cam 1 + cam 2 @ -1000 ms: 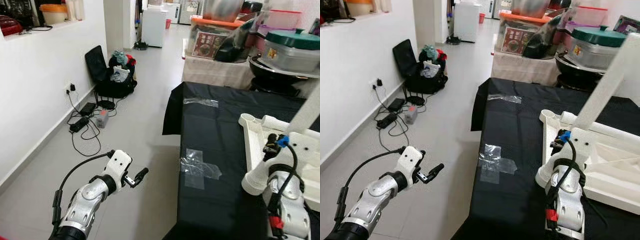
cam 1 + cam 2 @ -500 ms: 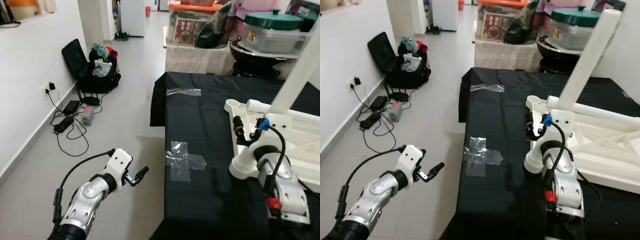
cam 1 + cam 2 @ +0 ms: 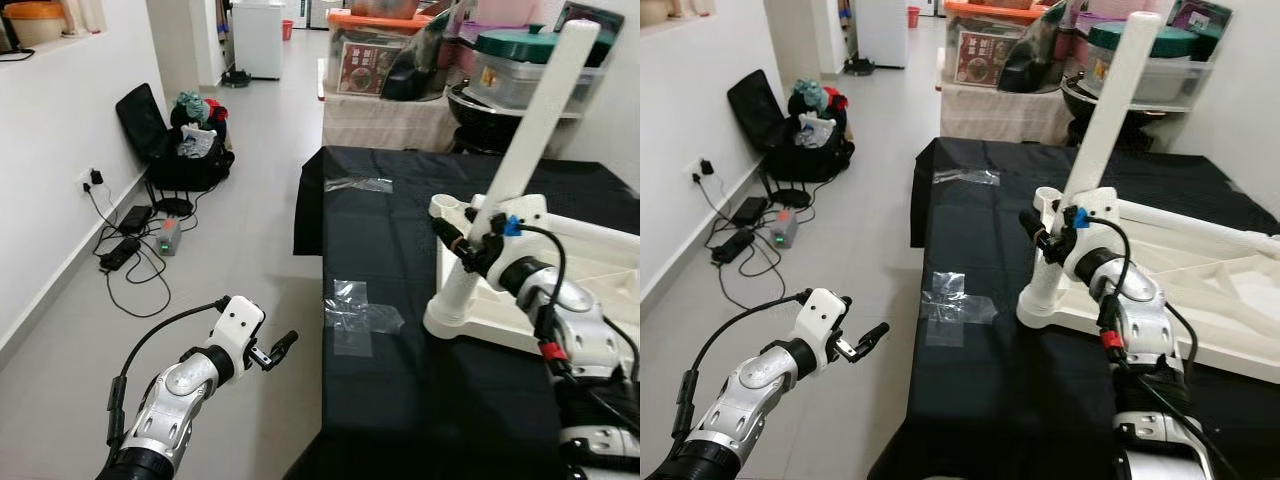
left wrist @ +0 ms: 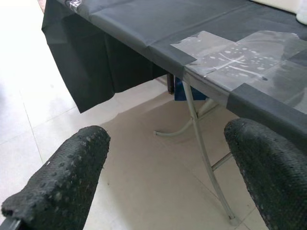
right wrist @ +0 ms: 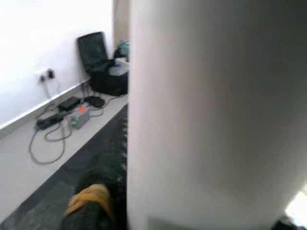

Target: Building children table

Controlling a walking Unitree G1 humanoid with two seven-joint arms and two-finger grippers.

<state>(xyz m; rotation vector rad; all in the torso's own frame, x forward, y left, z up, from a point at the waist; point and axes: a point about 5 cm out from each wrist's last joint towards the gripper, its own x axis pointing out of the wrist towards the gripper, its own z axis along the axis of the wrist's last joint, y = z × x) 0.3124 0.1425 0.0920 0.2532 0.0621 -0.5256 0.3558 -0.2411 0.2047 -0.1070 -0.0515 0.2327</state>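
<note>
Off to the left, over bare floor beside the black-covered table [image 3: 420, 330], left gripper [image 3: 278, 349] hanging with fingers [image 4: 62, 182] spread wide, nothing between them. Farther right, upside-down white children's table [image 3: 560, 290] lying on the black cloth, one white leg [image 3: 1080, 180] sticking up and tilted. Right gripper [image 3: 1040, 232] pinching that leg low, near its base.
</note>
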